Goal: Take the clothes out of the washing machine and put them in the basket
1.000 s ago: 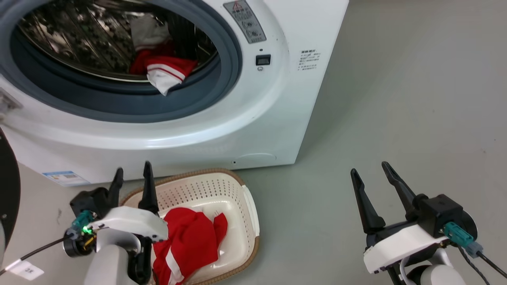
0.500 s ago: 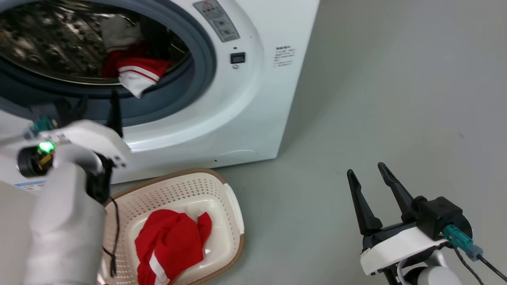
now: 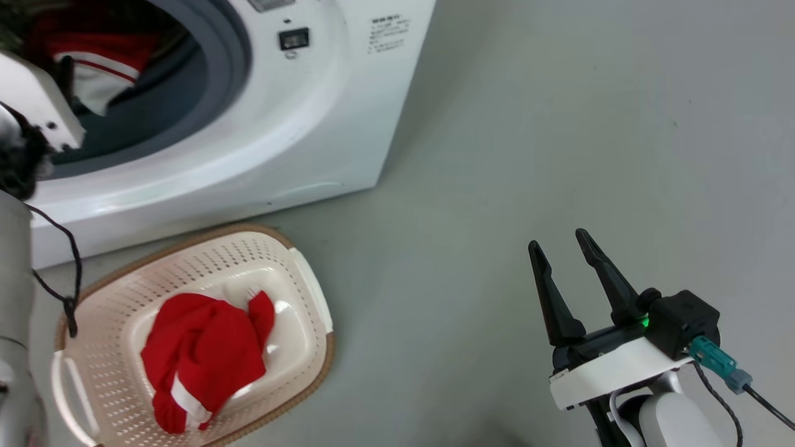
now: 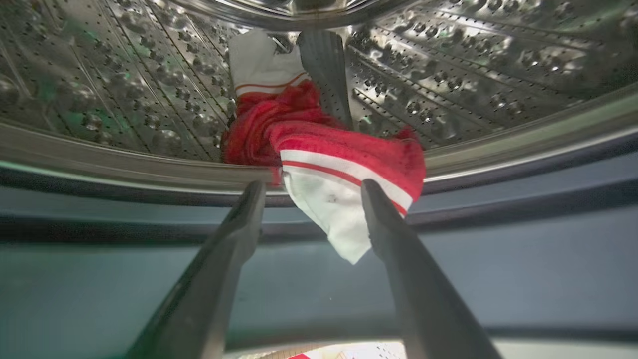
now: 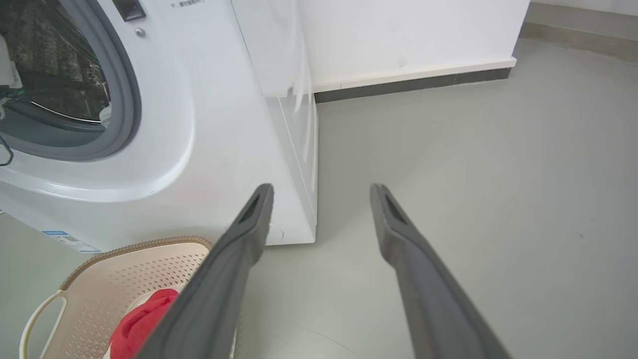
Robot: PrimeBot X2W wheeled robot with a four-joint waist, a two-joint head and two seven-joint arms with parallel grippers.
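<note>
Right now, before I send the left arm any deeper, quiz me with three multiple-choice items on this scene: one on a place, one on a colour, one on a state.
1. Where does the garment inside the washing machine lie?
A. On the floor
B. Hanging over the drum lip
C. On top of the machine

2. What colour is the rim of the basket?
A. Blue
B. Black
C. Brown

3. How is the left pincer?
A. Open
B. Shut on cloth
C. Shut on nothing

Answers:
1 B: the left wrist view shows its white end spilling past the lip.
2 C: a brown woven-look band edges the cream wall.
3 A: its fingers stand apart, with the white end between them.
</note>
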